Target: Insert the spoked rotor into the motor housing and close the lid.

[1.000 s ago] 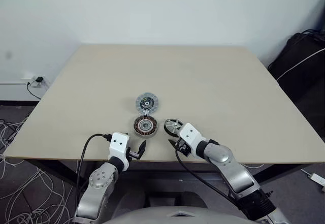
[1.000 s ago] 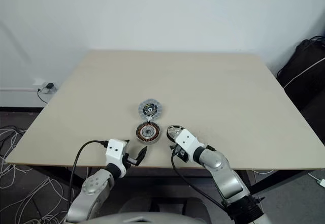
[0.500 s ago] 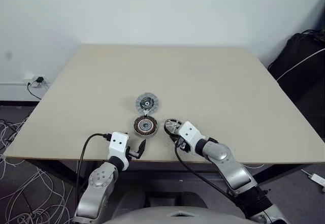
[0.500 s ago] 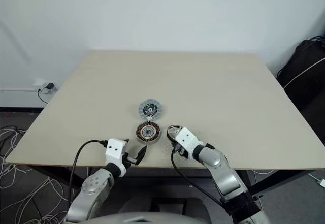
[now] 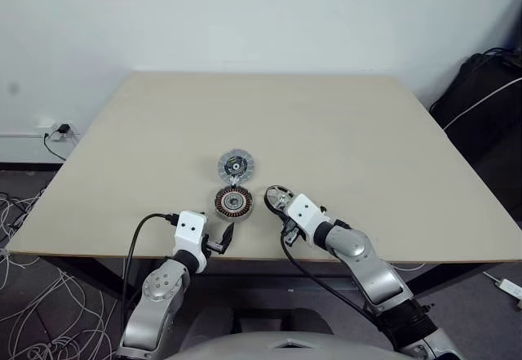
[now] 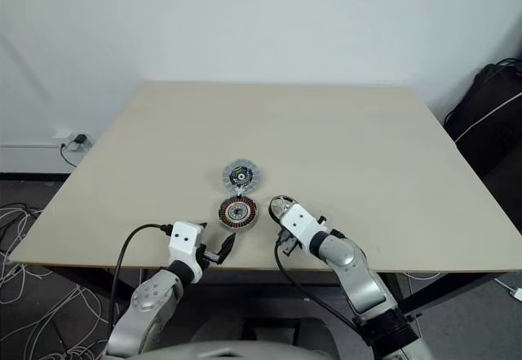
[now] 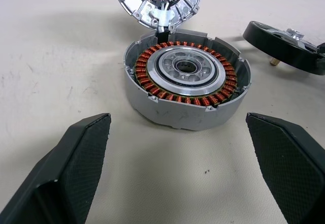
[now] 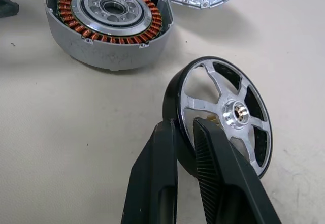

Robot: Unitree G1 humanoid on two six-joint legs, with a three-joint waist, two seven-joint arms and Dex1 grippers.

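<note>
**Right gripper clamps the rotor's rim**

Taking the motor housing (image 5: 234, 203) as the landmark: it sits open near the front edge of the table (image 5: 367, 148), copper windings facing up around a silver centre. The lid (image 5: 236, 166) lies just behind it, touching or nearly touching its far rim, ribbed face up. The spoked rotor (image 8: 218, 113) is just to the housing's right, apart from it, tipped up on its edge with the silver spoked face and centre hub showing.

What has changed over the last second is the right gripper (image 8: 184, 132): its fingers, wider apart a moment ago, have drawn together onto the rotor's black rim, one finger outside and one inside a gap between spokes. The arm itself has stayed where it was. The rotor now looks pinched, so the grasp step seems finished or nearly so, and the lift and carry over the housing would follow.

The left gripper (image 7: 177, 148) waits on the near side of the housing, fingers spread wide, holding nothing
</note>
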